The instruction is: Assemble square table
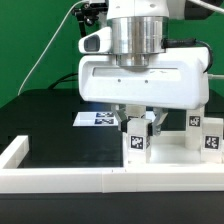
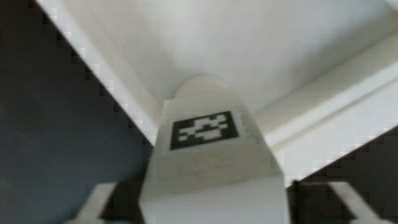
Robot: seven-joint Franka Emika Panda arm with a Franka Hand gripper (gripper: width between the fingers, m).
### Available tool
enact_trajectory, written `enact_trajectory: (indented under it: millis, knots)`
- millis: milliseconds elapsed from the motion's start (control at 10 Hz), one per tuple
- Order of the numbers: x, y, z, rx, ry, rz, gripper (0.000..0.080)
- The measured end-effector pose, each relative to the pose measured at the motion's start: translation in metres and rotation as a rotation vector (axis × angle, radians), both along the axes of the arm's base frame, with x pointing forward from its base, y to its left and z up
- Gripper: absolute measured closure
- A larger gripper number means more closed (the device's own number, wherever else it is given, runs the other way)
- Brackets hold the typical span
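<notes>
1. The desk (image 1: 45,125) was a black surface, bordered at the front by a long low white wall (image 1: 90,178); the marker board (image 1: 97,118) lay flat behind the arm.
2. The end effector (image 1: 138,127) stood over a tagged white leg (image 2: 210,150), its fingers on either side of it; whether they gripped or had let go could not be told.
3. The square tabletop (image 2: 267,50) lay under the leg, beside the wall.
4. Further tagged legs (image 1: 203,138) stood upright at the exterior view's right.
5. Judged progress: late; several legs already stood on the tabletop.
6. The arm's body hid part of the tabletop, but the legs standing on it could be seen.
</notes>
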State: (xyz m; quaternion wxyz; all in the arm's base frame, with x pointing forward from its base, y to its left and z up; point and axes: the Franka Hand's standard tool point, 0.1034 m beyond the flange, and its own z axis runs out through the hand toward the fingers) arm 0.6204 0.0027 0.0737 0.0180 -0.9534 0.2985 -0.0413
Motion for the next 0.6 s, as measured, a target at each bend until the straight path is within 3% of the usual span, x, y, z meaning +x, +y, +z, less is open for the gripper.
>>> enact_trajectory:
  millis: [100, 200, 300, 600]
  knots:
    - [0.0001, -0.0001, 0.0, -0.001, -0.001, 0.009, 0.0277]
    - [0.0001, -0.0001, 0.0, -0.001, -0.001, 0.009, 0.0277]
    - [0.0001, -0.0001, 0.0, -0.001, -0.001, 0.009, 0.0171]
    - [0.0001, -0.0001, 0.0, -0.002, -0.001, 0.009, 0.0151]
